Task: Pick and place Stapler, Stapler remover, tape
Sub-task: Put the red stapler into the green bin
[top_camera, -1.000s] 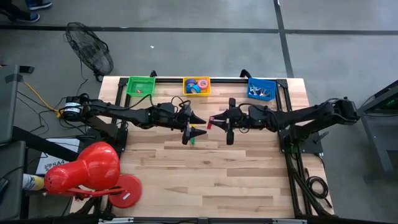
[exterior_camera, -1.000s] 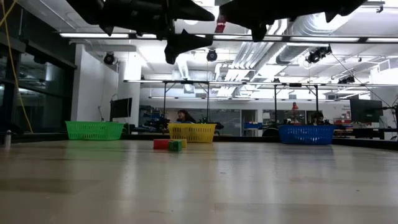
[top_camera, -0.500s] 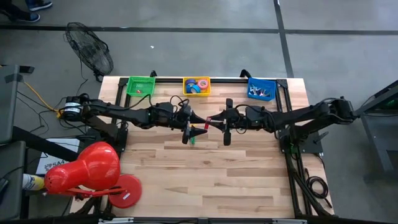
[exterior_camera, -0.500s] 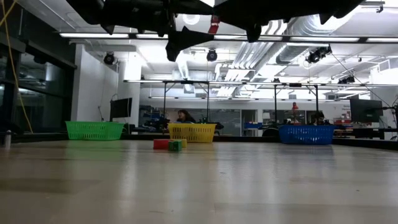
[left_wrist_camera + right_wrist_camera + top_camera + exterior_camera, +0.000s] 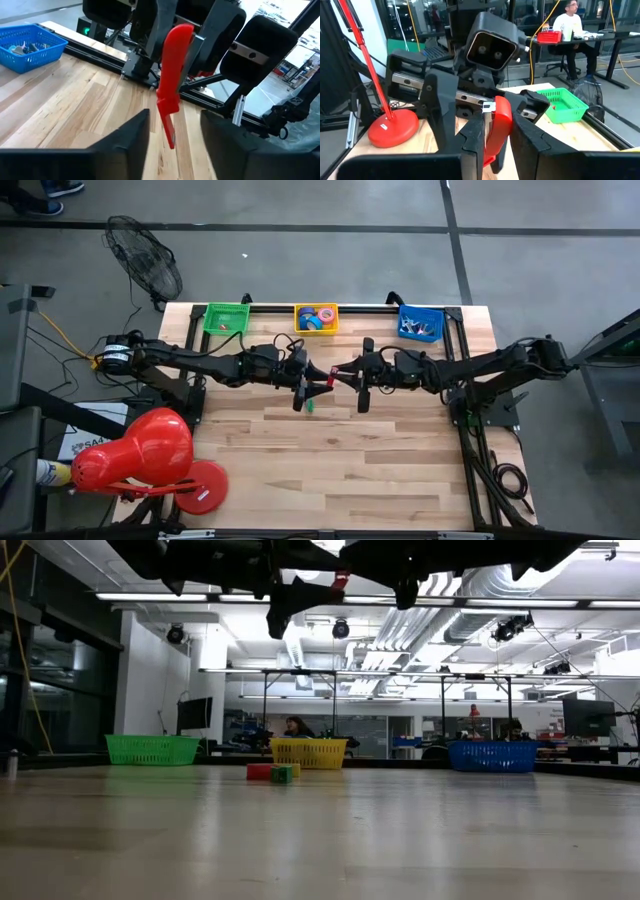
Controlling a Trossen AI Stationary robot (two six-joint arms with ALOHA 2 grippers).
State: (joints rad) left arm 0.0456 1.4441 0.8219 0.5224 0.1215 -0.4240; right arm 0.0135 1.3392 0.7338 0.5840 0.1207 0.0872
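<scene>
The right end effector [image 5: 499, 142] hangs in the air over the middle of the table [image 5: 380, 450], its two fingers closed on a red stapler [image 5: 501, 117], which stands nearly upright between them. Facing it tip to tip is the left end effector [image 5: 175, 114], its fingers spread wide. In the left wrist view the lower end of the stapler reaches down into the gap between those fingers, and neither finger appears to touch it. Almost straight below the left end effector, a few small coloured blocks [image 5: 272, 772], red, green and yellow, lie together on the wood. Past both end effectors, three baskets stand in a row along the table's back edge. The yellow basket [image 5: 316, 331] is in line with the meeting point and holds the tape [image 5: 325, 314], a cluster of pink, blue and purple rolls. The green basket [image 5: 208, 318] stands off to the left end effector's side. The blue basket [image 5: 403, 320] stands off to the right end effector's side and holds small items too fine to make out. Well behind the left end effector, at the table's front corner, sits a large red object on a round red base [image 5: 130, 450]. Farther off, a person [image 5: 570, 25] sits at a desk in the room.
</scene>
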